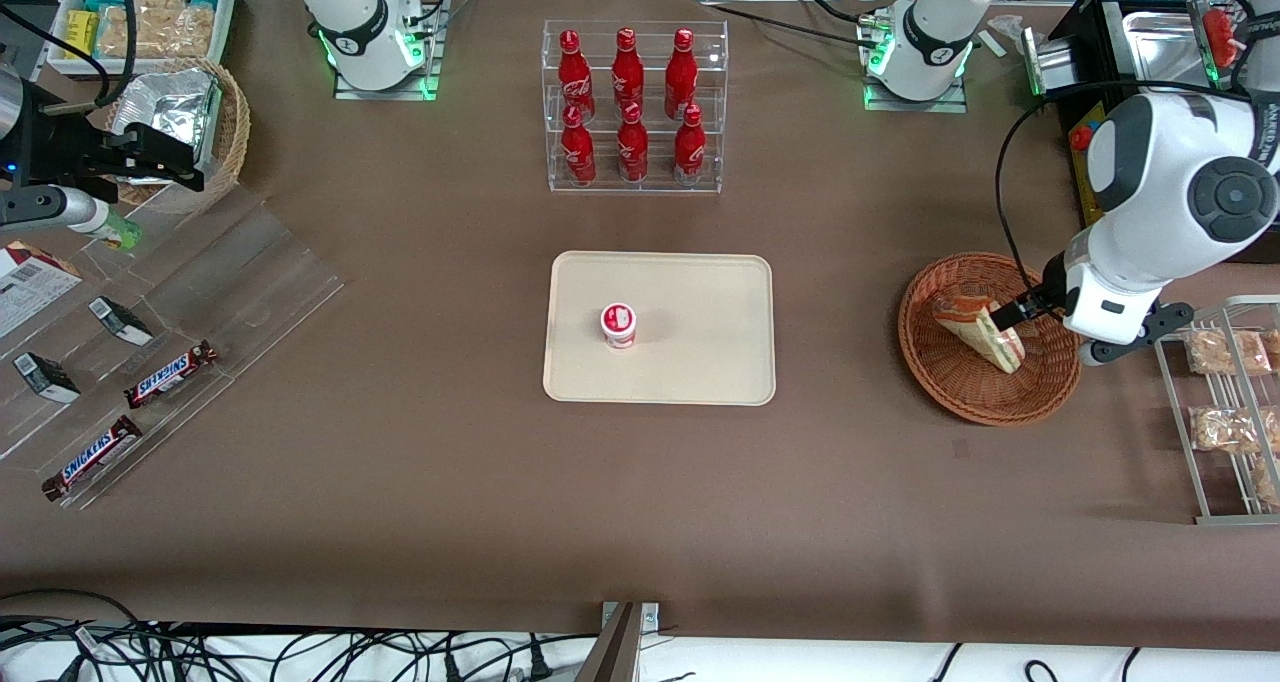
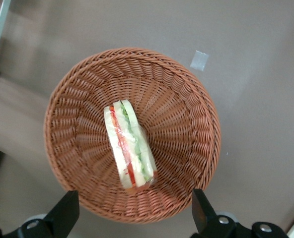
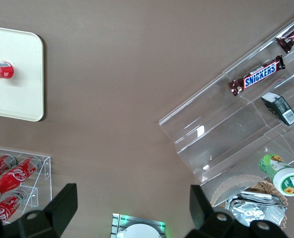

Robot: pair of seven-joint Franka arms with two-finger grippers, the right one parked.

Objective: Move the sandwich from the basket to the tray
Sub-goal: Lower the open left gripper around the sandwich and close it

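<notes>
Hovering over the round reddish-brown wicker basket (image 1: 988,340) at the front view's right edge, the left arm's gripper (image 1: 1012,314) hangs above the clear-wrapped triangular sandwich (image 1: 978,330); the cream rectangular tray (image 1: 700,362) sits mid-frame. From the left wrist, the sandwich (image 2: 129,145) lies in the basket (image 2: 186,119) between spread black fingers (image 2: 65,210), untouched.

A brown matte table covering (image 1: 400,482) fills nearly the whole scene, lit evenly from above with only soft shadows. Faint creases run across it near the front camera. Along the near edge lies a white strip (image 1: 800,662) strewn with black cables (image 1: 250,652), and a small metal bracket (image 1: 630,617) sits at the edge's middle. A small pale tape patch (image 2: 199,60) is stuck to the covering.
</notes>
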